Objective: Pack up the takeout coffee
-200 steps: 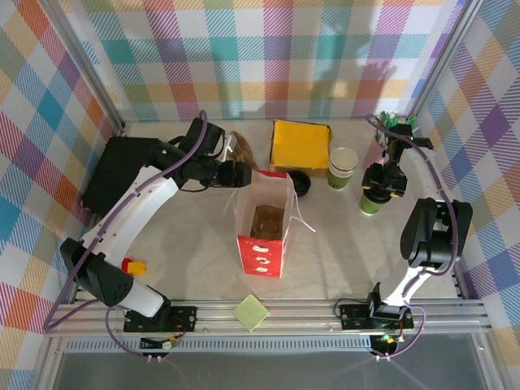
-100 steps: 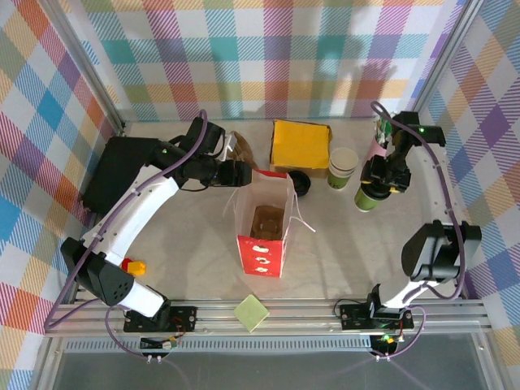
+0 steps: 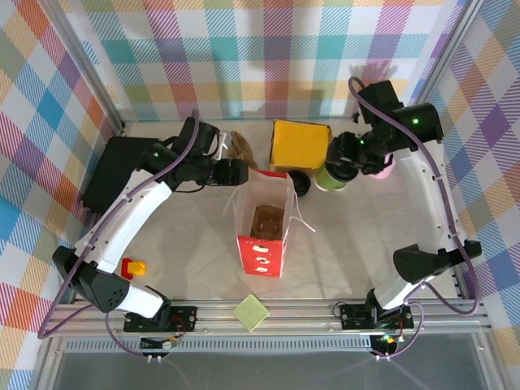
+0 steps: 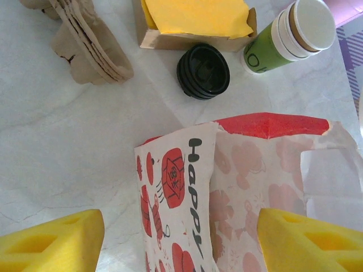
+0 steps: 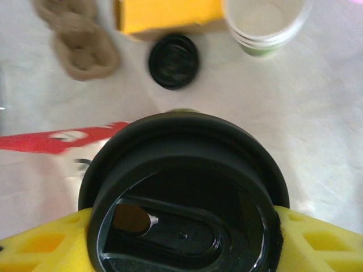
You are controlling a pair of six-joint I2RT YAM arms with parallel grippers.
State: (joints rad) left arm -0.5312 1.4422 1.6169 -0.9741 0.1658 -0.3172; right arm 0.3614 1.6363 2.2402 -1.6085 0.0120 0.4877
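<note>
The takeout coffee [image 5: 184, 192], a green cup with a black lid, sits between the yellow fingers of my right gripper [image 5: 181, 238], which is shut on it. In the top view the takeout coffee [image 3: 327, 177] hangs under the right gripper [image 3: 336, 166], right of the red paper bag [image 3: 262, 252]. The bag stands open in mid-table with something brown inside. My left gripper [image 3: 238, 172] is at the bag's back left corner. In the left wrist view the left gripper [image 4: 180, 229] stands open, its yellow fingers wide on either side of the bag's rim [image 4: 170, 181].
A yellow box [image 3: 301, 144] stands behind the bag, with a loose black lid [image 3: 301, 183] beside it. Stacked lidless green cups [image 4: 289, 34] stand right of the box. Brown cup carriers [image 3: 240, 148] lie at the back left, and a pink cup [image 3: 384, 169] peeks out behind the right arm.
My right arm has lifted the coffee off the table's right side and carried it left, toward the bag and over the stacked cups. The left arm has barely moved.
</note>
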